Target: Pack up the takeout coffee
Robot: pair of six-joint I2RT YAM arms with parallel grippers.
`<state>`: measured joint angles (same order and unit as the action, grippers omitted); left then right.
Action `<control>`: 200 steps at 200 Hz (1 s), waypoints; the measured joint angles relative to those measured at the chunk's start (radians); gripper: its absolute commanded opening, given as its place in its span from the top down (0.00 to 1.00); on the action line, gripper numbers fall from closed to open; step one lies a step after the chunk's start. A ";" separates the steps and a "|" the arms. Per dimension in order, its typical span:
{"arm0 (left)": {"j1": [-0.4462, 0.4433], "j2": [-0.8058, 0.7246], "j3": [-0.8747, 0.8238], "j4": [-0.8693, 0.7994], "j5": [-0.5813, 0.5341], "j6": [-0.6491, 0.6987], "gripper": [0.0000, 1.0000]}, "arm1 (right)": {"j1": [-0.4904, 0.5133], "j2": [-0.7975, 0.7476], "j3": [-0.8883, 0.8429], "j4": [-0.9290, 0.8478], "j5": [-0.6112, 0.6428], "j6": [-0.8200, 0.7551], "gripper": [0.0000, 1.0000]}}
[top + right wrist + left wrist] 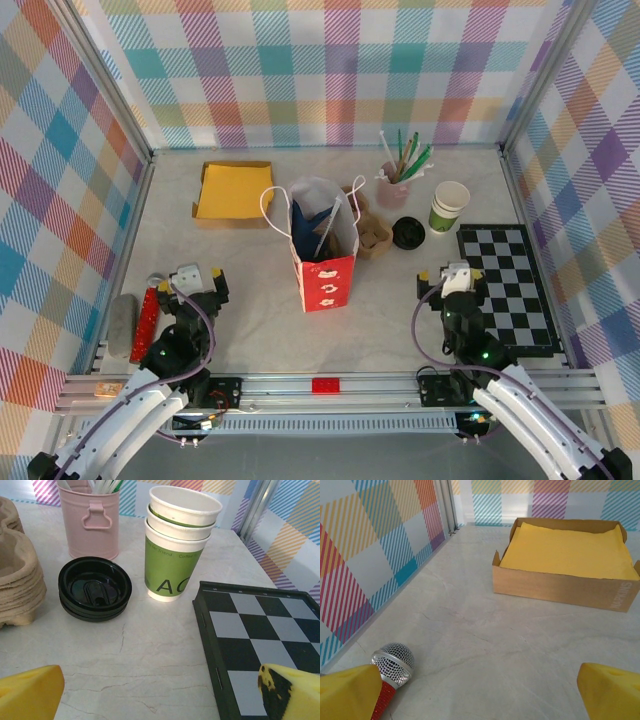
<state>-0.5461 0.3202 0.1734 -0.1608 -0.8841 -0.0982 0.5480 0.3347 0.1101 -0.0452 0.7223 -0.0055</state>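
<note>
The tall red paper bag [325, 268] with white cord handles stands upright and open mid-table. Whether the lidded olive-green takeout coffee sits inside it cannot be told. The stack of lidless green paper cups [177, 545] and the loose round black plastic lids [95, 587] just beside it are non-targets. The left gripper [480, 694] and right gripper [160, 695] are both spread wide and empty, so locate the cup first, then grip its body below the lid and keep it upright.
</note>
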 measured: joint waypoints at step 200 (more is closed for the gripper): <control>0.032 0.060 -0.085 0.276 -0.016 0.113 0.00 | -0.215 0.405 -0.002 0.369 -0.175 -0.010 0.01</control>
<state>-0.5140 0.3798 0.0887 0.1150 -0.9001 0.0151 0.3328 0.7395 0.1081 0.3233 0.5476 -0.0158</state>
